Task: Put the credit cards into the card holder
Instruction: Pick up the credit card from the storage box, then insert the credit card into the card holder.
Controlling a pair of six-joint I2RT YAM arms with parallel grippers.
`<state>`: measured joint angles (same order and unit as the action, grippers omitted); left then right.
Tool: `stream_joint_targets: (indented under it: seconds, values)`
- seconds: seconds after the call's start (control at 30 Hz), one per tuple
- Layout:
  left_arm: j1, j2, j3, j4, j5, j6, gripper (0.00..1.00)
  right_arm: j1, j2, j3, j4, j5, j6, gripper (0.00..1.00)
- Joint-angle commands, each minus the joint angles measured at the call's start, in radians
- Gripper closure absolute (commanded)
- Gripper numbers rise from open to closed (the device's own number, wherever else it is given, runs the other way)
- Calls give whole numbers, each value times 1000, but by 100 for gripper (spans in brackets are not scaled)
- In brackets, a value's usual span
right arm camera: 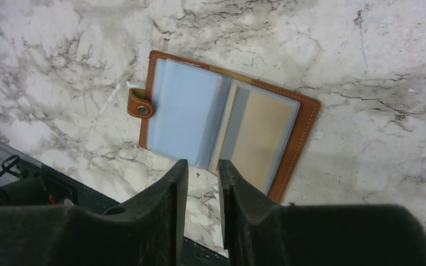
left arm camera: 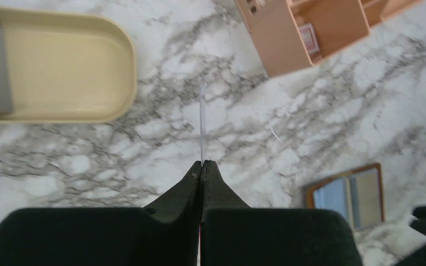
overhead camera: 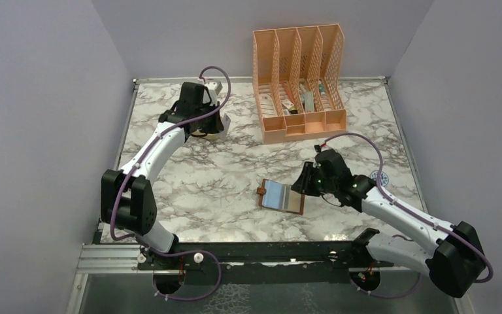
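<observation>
The credit card [left arm camera: 201,122] shows only as a thin pale line, edge-on, in the left wrist view, so its face and colour cannot be made out there. In the top view it is a pale grey piece sticking out past the left gripper's fingertips. The left gripper [left arm camera: 201,166] has its fingers pressed together on the card's near end, and the card juts out past the fingertips over the marble table [left arm camera: 116,155], just beside the beige tray [left arm camera: 61,66] (a grey thing at the tray's edge is cut off by the frame). The card holder [right arm camera: 227,124] lies open near the table's middle, well apart from the card: brown leather, a snap tab, glossy pale bluish pockets. The right gripper [right arm camera: 202,172] hovers at its edge, fingers slightly apart, nothing between them. The peach organiser [overhead camera: 301,72] stands farther back.
</observation>
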<state>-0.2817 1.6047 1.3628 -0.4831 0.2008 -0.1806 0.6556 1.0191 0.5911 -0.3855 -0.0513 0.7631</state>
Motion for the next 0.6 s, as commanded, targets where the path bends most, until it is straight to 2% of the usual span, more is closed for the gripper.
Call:
stream_joint_targets:
  seconds: [0.0, 0.13, 0.27, 0.37, 0.57]
  values:
    - [-2, -111, -173, 142, 286, -164, 100, 7, 43, 49, -83, 69, 48, 73]
    - [-8, -196, -344, 321, 397, -310, 100, 6, 55, 45, -78, 87, 51, 74]
    - [-58, -252, -418, 343, 362, -333, 100, 7, 63, 51, -98, 135, 24, 74]
    - [-86, -276, -472, 376, 393, -384, 100, 7, 72, 48, -108, 174, 6, 74]
    - [-190, -303, -586, 561, 397, -554, 100, 7, 116, 40, -92, 172, 4, 74]
